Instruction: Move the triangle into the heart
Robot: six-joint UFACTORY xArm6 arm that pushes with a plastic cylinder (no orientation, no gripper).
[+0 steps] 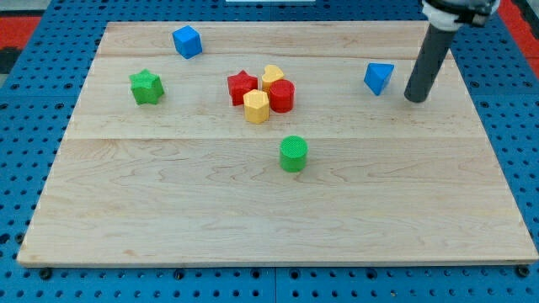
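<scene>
The blue triangle [379,77] is my landmark here: it sits on the wooden board [253,210] toward the view's upper right, and everything else is placed from it. My tip [414,98] stands just beside the triangle, on its right and a touch lower in the view, with a narrow gap between them, so it is near but not touching. The arm ends in a bare rod, so there is nothing to open, close or grasp with; the tip holds nothing and can only push. The yellow heart [272,77] lies well to the triangle's left at about the same height in the view, packed into a cluster with a red star [242,87] on its far side, a red block [282,96] of unclear shape just below it, and a yellow hexagon [256,107] lower still. Farther left of the triangle sit a blue cube [187,41] near the view's top and a green star [146,87]; a green cylinder [293,154] stands below and to the left, clear of the straight line to the heart. I judge the step in hand to be the approach: the tip is lined up behind the triangle, opposite the heart, and the push has not yet begun. The next move calls for closing that gap and driving leftward, almost level across the view. The contact should land near the middle of the triangle's right side, since an off-centre push on a slanted face would likely spin it or let it slip aside. The red block may be met first if the line sags downward.
</scene>
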